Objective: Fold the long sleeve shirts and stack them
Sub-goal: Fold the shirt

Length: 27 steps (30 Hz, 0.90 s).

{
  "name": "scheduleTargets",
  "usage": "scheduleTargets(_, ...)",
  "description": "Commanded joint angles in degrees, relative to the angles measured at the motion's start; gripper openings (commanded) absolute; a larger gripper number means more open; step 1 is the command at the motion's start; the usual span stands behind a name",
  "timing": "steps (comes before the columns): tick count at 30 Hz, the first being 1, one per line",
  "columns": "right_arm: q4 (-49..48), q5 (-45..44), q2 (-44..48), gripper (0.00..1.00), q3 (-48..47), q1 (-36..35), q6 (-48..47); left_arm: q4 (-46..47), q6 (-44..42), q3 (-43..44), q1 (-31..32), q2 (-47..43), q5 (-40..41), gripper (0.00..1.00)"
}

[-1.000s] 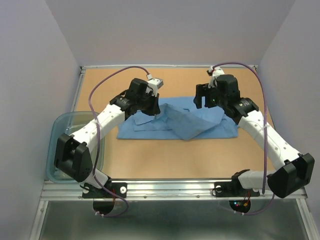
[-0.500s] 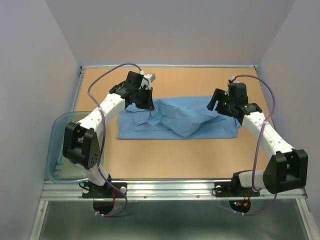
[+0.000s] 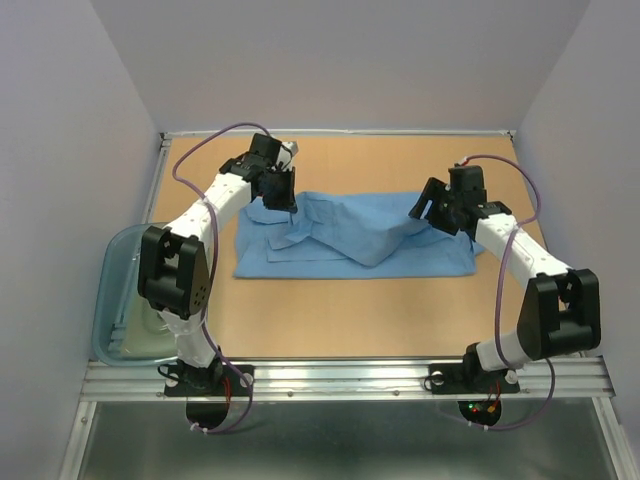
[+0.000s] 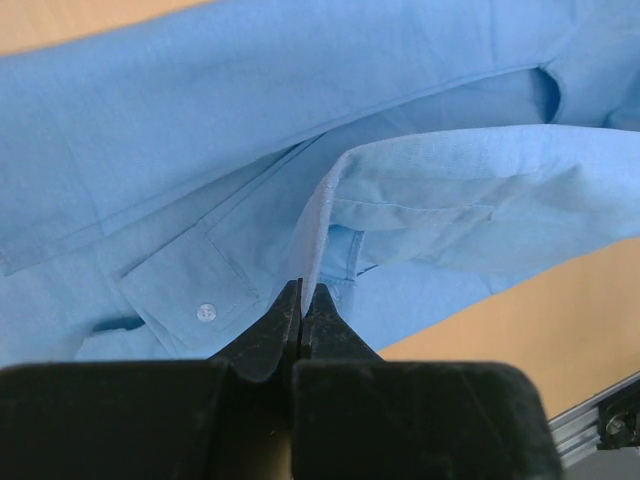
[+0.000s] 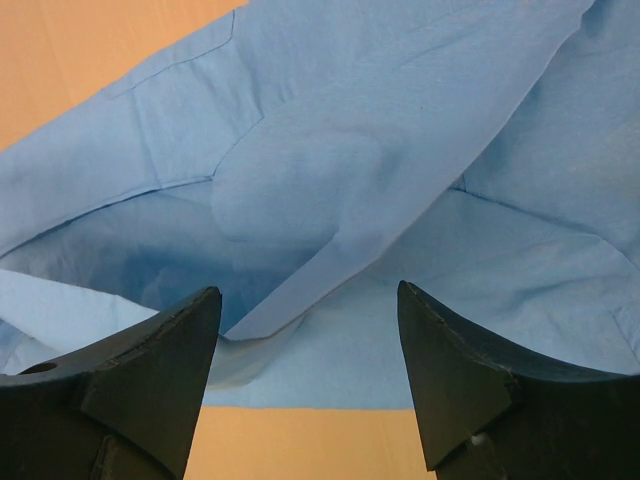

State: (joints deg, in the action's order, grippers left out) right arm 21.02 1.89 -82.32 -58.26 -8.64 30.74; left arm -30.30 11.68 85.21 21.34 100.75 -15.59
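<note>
Nearest the arm bases is the tan table (image 3: 330, 320), with a clear bluish tub (image 3: 112, 270) at its near left edge. Beyond that the light blue shirt (image 3: 340, 258) lies sideways across the middle of the table, its near hem fairly flat and its far half bunched into a ridge running between the two hands. The cloth looks thin, light and limp, so I judge it will sag and drag rather than hold a shape, and a pinch on a single layer could slip out. The firmer places to take it are stitched edges such as the seams, cuffs, collar or button strip. At the shirt's far left the left hand (image 3: 291, 208) is clenched on such a doubled edge. Its wrist view shows what the overhead cannot: the fold rising straight out of the closed fingertips (image 4: 285, 310), with a small white button (image 4: 206, 312) on a stitched panel just beside them. At the far right end the right hand (image 3: 425, 207) is released. Its wrist view shows the fingers wide apart over a soft crease with nothing between them, though I cannot tell whether they touch the cloth. Only the overhead shows how the whole garment lies.
</note>
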Motion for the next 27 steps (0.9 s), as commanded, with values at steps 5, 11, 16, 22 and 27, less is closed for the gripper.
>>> scheduleTargets(5,-5.2,0.4,-3.7,0.75,-2.6,1.8,1.8,-3.9,1.2,2.1,-1.4,1.2,2.3,0.00)
scheduleTargets(11,-7.0,1.3,-9.9,0.74,-6.0,2.3,2.0,-7.2,1.7,3.3,-2.4,1.6,2.3,0.00)
scheduleTargets(16,-8.4,0.0,-14.3,0.72,-7.9,2.6,3.2,-7.9,1.9,3.9,-2.6,1.5,2.8,0.00)
scheduleTargets(22,-9.8,-0.9,-18.5,0.72,-10.1,3.0,3.6,-8.8,2.1,3.8,-3.4,2.1,2.3,0.00)
scheduleTargets(27,-10.0,-1.1,-21.7,0.72,-11.9,3.0,2.6,-10.8,1.5,3.5,-4.0,1.4,2.5,0.00)
